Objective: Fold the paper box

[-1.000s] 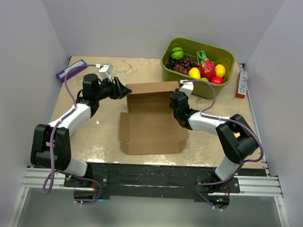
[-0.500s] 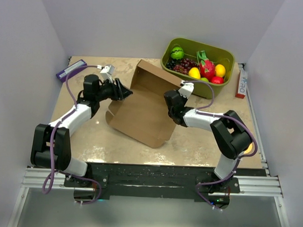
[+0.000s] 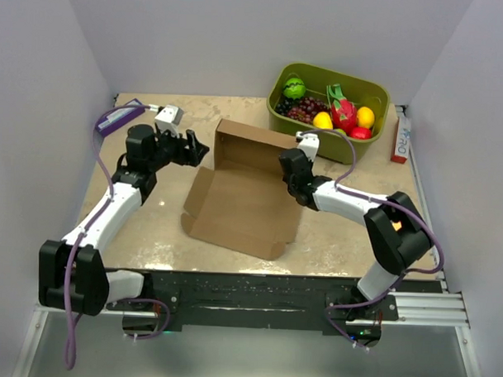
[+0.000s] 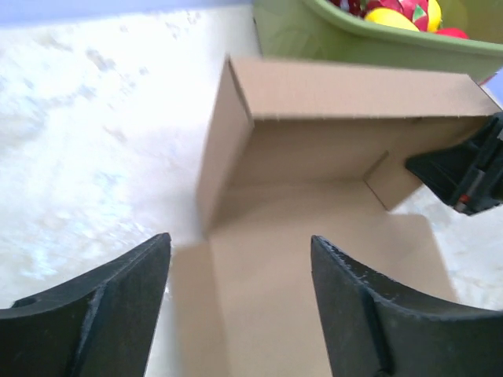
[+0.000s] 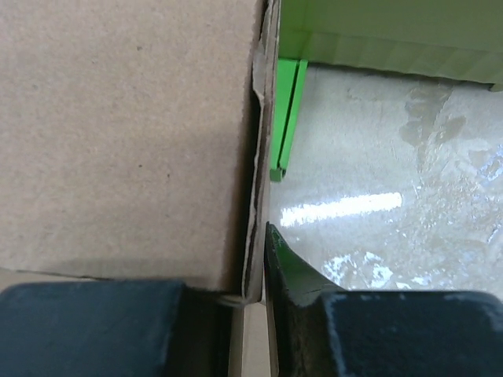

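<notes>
While R arm (image 3: 344, 200) reaches left, end effector (image 5: 253, 271) pinches paper box (image 3: 243, 206)

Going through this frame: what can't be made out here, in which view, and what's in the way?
Right wrist view: the right gripper pinches a wall of the box; that cardboard, close up, hides the rest of it.
Top view: that pinch, covered by the gripper's own body.
Left wrist view: the fruit bin, cut off by the top edge.
Top view: print on the red and white packet, too small to read.

High rear view looks down; wrist views close, sharing paper box (image 3: 243, 201).
</notes>
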### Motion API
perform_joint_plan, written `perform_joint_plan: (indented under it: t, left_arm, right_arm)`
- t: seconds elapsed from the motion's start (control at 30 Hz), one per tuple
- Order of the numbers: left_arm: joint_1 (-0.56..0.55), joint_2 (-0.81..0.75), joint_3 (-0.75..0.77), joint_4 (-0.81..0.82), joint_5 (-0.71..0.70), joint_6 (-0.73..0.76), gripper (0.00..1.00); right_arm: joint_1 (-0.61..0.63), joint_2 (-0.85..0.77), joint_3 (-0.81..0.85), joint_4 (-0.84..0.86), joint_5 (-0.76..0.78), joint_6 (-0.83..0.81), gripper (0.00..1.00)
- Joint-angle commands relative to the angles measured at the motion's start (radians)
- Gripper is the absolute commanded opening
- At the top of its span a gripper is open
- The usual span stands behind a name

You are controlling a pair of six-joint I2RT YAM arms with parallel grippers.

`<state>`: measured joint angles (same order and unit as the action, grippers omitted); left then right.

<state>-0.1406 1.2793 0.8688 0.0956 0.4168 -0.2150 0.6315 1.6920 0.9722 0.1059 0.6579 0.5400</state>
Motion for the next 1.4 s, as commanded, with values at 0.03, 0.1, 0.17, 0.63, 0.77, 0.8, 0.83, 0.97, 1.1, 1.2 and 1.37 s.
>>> perform_joint_plan:
  t: [0.03,0.1,0.17,0.63,0.77,0.8,0.83,0.97,1.1,1.2,1.37]
  left_arm:
    - [-0.043,-0.051,-0.010,0.007,-0.094,0.127,0.80]
    - [-0.091,-0.046,-0.007,-0.020,-0.124,0.164,0.81]
    - [-0.141,-0.041,-0.002,-0.045,-0.191,0.190,0.82]
    - [-0.177,0.081,0.030,-0.117,-0.314,0.154,0.72]
    - [-0.178,0.110,0.035,-0.111,-0.286,0.134,0.59]
    - [-0.178,0.123,0.036,-0.111,-0.277,0.132,0.55]
    - [-0.178,0.127,0.038,-0.079,-0.276,0.131,0.45]
    - [-0.183,0.138,0.042,-0.068,-0.271,0.124,0.24]
    - [-0.188,0.117,0.019,-0.036,-0.280,0.109,0.13]
    - [-0.191,0.097,0.009,-0.020,-0.283,0.105,0.09]
    - [-0.206,0.083,0.006,-0.022,-0.297,0.106,0.05]
  right_arm:
    - [-0.021,-0.061,0.059,-0.182,-0.185,-0.063,0.00]
    - [-0.026,-0.078,0.071,-0.213,-0.234,-0.067,0.00]
    - [-0.036,-0.084,0.082,-0.245,-0.271,-0.071,0.00]
    - [-0.061,-0.112,0.085,-0.279,-0.356,-0.083,0.00]
    - [-0.059,-0.103,0.086,-0.272,-0.360,-0.086,0.00]
    - [-0.061,-0.103,0.085,-0.267,-0.365,-0.089,0.00]
    - [-0.061,-0.101,0.085,-0.261,-0.365,-0.089,0.00]
    - [-0.061,-0.088,0.095,-0.274,-0.350,-0.083,0.00]
    - [-0.061,-0.057,0.120,-0.305,-0.296,-0.040,0.00]
    - [-0.061,-0.042,0.128,-0.319,-0.232,0.004,0.00]
    - [-0.059,0.017,0.171,-0.383,-0.107,0.034,0.00]
